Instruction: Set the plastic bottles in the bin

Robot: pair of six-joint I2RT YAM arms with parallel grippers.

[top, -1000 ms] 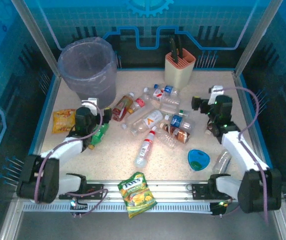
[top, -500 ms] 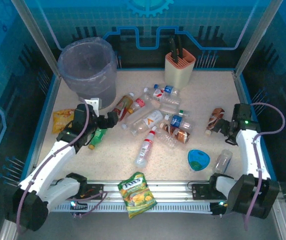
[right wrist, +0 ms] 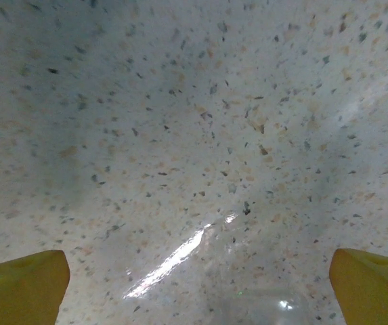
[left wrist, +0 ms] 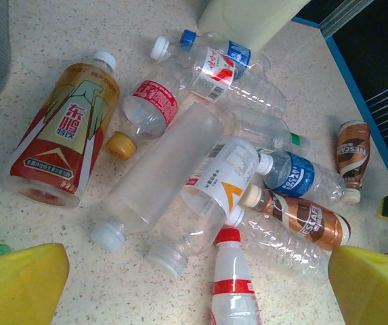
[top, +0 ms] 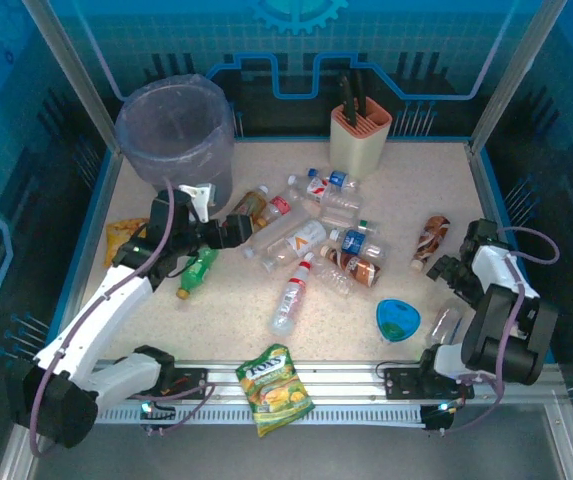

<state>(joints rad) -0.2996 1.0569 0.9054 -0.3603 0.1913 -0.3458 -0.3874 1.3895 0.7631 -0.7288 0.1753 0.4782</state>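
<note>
Plastic bottles [top: 296, 236] — all lying on the table [top: 416, 180]: about eleven heaped mid-table, plus one green bottle [top: 197, 270], one brown bottle [top: 430, 240] and one clear bottle [top: 446, 322] lying apart. One bin [top: 191, 170], back-left. Two grippers — left gripper [top: 228, 230] beside the heap, right gripper [top: 448, 270] near the clear bottle. Both have jaws spread wide and empty.

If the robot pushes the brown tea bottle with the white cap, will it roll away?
Probably. The brown tea bottle lies on its side on the speckled table, so a sideways push would likely roll it. It looks empty, so it's probably about as light as the clear bottle beside it.
</note>
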